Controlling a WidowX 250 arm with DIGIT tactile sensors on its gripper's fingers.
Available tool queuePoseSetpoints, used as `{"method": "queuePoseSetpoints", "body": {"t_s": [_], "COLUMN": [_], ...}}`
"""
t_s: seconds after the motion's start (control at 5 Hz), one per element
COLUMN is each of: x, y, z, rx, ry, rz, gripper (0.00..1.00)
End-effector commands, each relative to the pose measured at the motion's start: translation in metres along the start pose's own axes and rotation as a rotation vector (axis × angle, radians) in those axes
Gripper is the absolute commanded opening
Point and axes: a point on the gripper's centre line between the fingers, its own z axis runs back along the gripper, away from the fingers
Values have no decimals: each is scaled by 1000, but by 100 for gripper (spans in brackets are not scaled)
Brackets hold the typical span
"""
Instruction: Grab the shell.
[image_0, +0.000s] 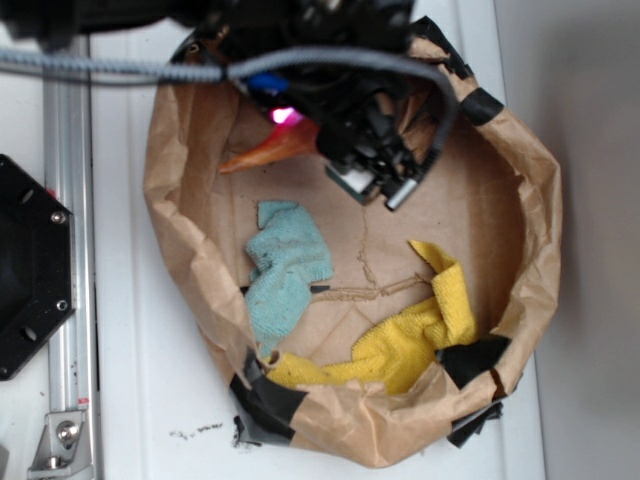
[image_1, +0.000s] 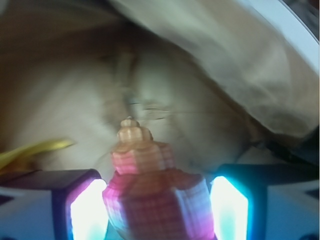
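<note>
The shell (image_0: 262, 152) is orange-brown, and its thin tail points left across the floor of the brown paper basin (image_0: 540, 210). In the wrist view its ridged, whorled body (image_1: 150, 170) fills the gap between my two glowing pads, spire tip pointing away. My gripper (image_0: 287, 116) (image_1: 156, 200) is at the basin's far side, shut on the shell's thick end. The left pad (image_1: 87, 210) presses the shell; the right pad (image_1: 229, 207) sits at its edge. The arm hides the shell's thick end in the exterior view.
A teal cloth (image_0: 285, 270) lies left of centre in the basin and a yellow cloth (image_0: 420, 330) lies at the front right. The basin's crumpled paper walls rise all round, patched with black tape (image_0: 265, 400). A black base (image_0: 30, 270) and metal rail (image_0: 68, 200) stand at the left.
</note>
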Motion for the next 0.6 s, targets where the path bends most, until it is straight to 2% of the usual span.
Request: {"method": "queuePoseSetpoints", "body": {"t_s": [0.0,0.2,0.4], "x": [7,14,28], "y": [-5,-34,-41], "z": [64,53,37], "rx": [-24,-49,-59], "ry": [-202,-234,-214], "rz": [-500,-568,-560], "gripper": [0,0,0]}}
